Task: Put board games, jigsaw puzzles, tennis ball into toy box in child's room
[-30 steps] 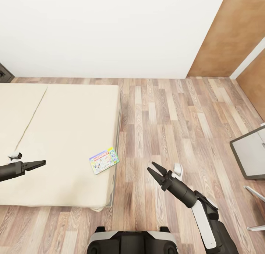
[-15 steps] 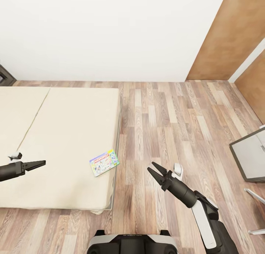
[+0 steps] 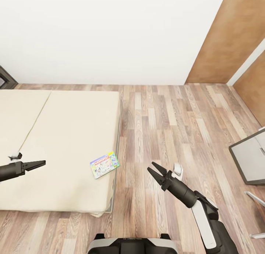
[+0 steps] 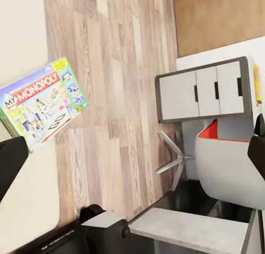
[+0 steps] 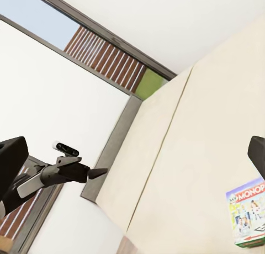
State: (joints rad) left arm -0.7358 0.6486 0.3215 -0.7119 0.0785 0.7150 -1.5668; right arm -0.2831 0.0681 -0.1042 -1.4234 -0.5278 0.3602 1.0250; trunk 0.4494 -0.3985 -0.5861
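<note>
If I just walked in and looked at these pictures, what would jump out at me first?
Probably the colourful Monopoly board game lying near the edge of the wide cream bed, the one bright thing in a plain room. Next, two black grippers: the left gripper over the bed, and the right gripper, open, over the plank floor.

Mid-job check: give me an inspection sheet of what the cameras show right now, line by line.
Surface: bed, two cream mattress halves, mostly bare.
Job's things: one board game lying flat near the bed's edge closest to the right arm; cover reads Monopoly in the left wrist view.
Clutter: nothing seen on the bed besides the game.
End effectors: left end effector over the bed, empty, fingers wide apart; right end effector over the wood floor, open, empty.
Cables: nothing seen.
Surroundings: white wall, grey drawer cabinet, window.
</note>
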